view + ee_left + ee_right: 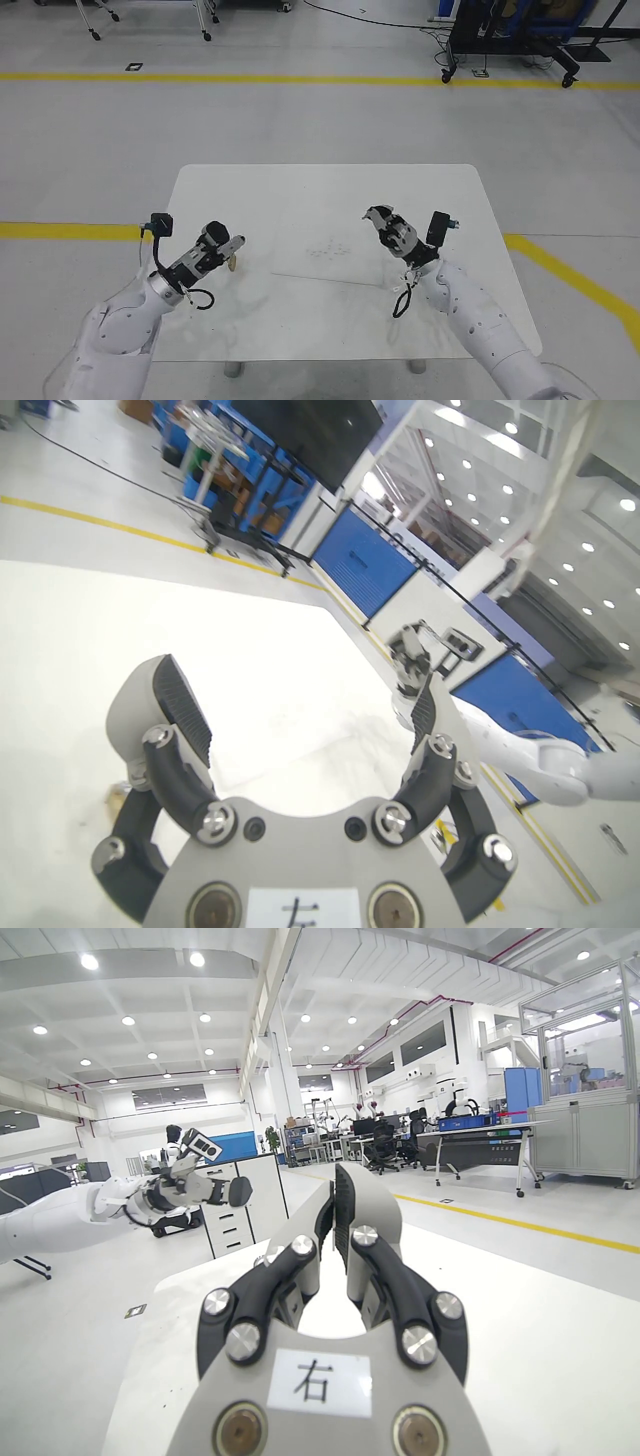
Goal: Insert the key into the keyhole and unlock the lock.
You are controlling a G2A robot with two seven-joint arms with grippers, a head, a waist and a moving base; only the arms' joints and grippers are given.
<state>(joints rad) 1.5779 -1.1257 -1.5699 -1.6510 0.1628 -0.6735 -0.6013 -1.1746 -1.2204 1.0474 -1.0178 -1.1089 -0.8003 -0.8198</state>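
— Where's your lock (232,263)?
— It's on your white bench (320,195), just beside your left gripper (300,682), whose fingers are spread wide and empty.
— And your right gripper (336,1193)?
— Its fingers are pinched together; you cannot tell whether they're on the key. A grey floor (100,150) with yellow lines (300,78) lies around the bench.

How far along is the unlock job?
Done: nothing visible. A small brass object, presumably the lock, lies on the table beside the open left tool, ungrasped. In hand: the right tool is shut; a thin sliver between its pads may be the key, can't confirm. Left: hold the lock, insert, turn.
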